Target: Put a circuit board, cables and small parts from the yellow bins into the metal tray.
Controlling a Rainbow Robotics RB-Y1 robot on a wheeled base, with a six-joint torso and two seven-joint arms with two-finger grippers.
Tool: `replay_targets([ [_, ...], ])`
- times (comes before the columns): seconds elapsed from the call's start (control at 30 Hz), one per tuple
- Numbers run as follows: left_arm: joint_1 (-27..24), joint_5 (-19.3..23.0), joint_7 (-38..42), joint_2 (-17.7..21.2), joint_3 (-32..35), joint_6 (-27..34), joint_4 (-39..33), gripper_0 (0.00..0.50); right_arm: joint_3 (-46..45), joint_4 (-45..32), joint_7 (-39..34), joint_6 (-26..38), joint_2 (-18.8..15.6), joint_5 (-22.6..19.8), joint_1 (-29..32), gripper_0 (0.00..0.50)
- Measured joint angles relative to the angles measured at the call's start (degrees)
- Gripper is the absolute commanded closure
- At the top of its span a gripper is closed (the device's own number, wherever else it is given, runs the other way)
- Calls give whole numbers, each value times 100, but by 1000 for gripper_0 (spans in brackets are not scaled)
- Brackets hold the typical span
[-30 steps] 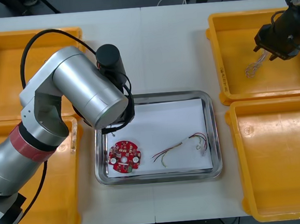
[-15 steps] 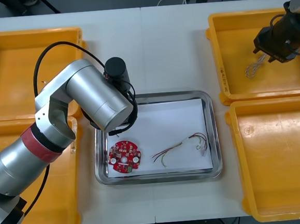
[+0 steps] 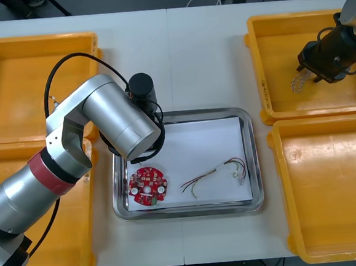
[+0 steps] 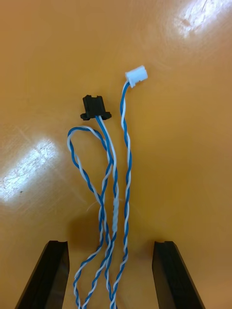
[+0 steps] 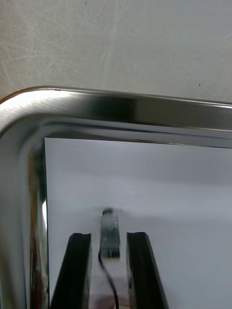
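Note:
My left arm [image 3: 118, 122] reaches over the far left corner of the metal tray [image 3: 254, 158]. In the left wrist view, my left gripper [image 5: 108, 241] is partly open around a black cable [image 5: 110, 236] with a small metal end, just above the tray's white inside and near its rim [image 5: 121, 104]. A round red circuit board [image 3: 148, 186] and a red and yellow cable [image 3: 215, 172] lie in the tray. My right gripper [image 3: 308, 68] hangs open in the far right yellow bin [image 3: 281, 38]. A twisted blue and white cable [image 4: 116, 193] runs between its fingers [image 4: 48, 275].
Two yellow bins stand at the left [image 3: 14, 90] [image 3: 70, 252]. The near right bin [image 3: 336, 188] is bare. The blue and white cable [image 3: 299, 83] lies on the far right bin's floor near its left wall. Bare table lies beyond the tray.
My left arm has swung a little to the right over the tray's far left corner. My right gripper has shifted slightly left, toward the blue and white cable.

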Motion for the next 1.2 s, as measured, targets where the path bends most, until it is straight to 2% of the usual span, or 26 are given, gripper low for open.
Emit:
replay_targets([
  [0.07,0,0,0,0,0,-1,0,0,0,1,0,-13,0,-31,0,0],
  [0.8,0,64,1,3,62,-22,-59,0,2,2,-7,-161,10,-149,78,0],
  [1.2,-102,635,0,37,793,936,-560,0,50,-29,-36,-183,49,-138,104,0],
])
